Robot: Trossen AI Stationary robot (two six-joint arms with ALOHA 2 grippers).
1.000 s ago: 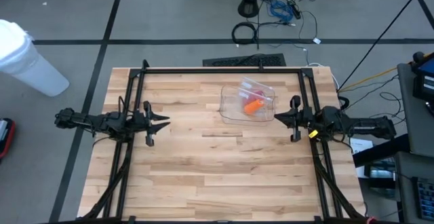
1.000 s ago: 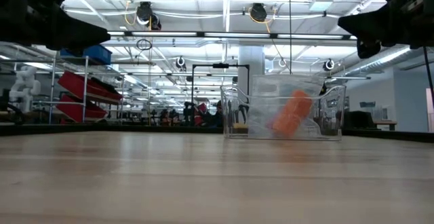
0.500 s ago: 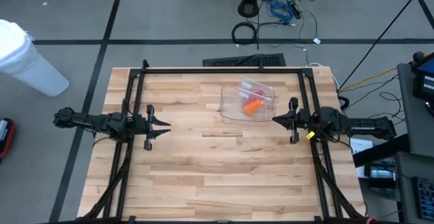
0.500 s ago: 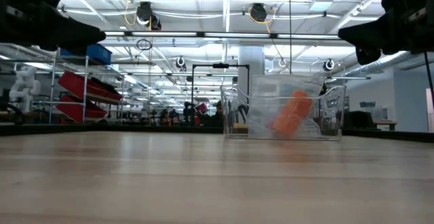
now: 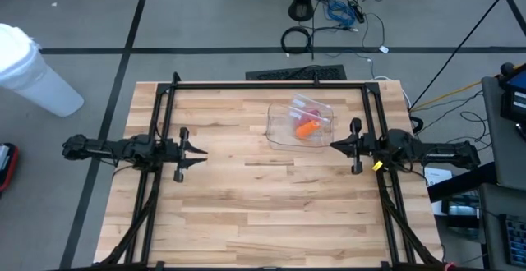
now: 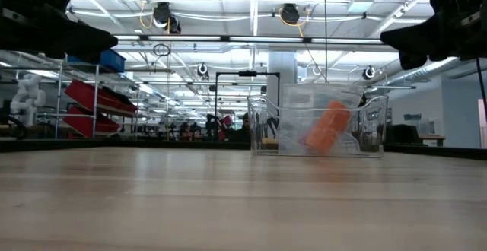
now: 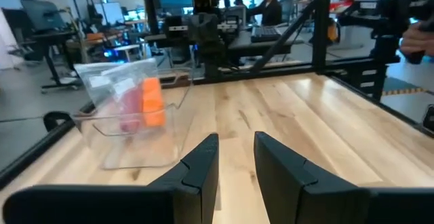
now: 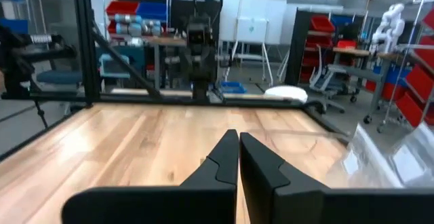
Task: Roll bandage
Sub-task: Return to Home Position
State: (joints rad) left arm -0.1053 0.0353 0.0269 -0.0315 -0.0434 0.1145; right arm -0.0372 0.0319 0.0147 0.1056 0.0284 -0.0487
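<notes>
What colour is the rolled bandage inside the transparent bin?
The bandage is orange; low view.

Table [image 5: 246,213]: pale wood planks, smooth satin finish. Bin [image 5: 278,133] on table: clear glossy plastic. Frame [image 5: 271,84] around table: matt black metal.

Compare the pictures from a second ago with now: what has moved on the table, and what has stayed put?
The left arm eased slightly back toward its own side; the right arm barely shifted. Neither arm's jaws took or released anything. The transparent bin, with the bagged orange bandage inside, stayed where it was.
</notes>
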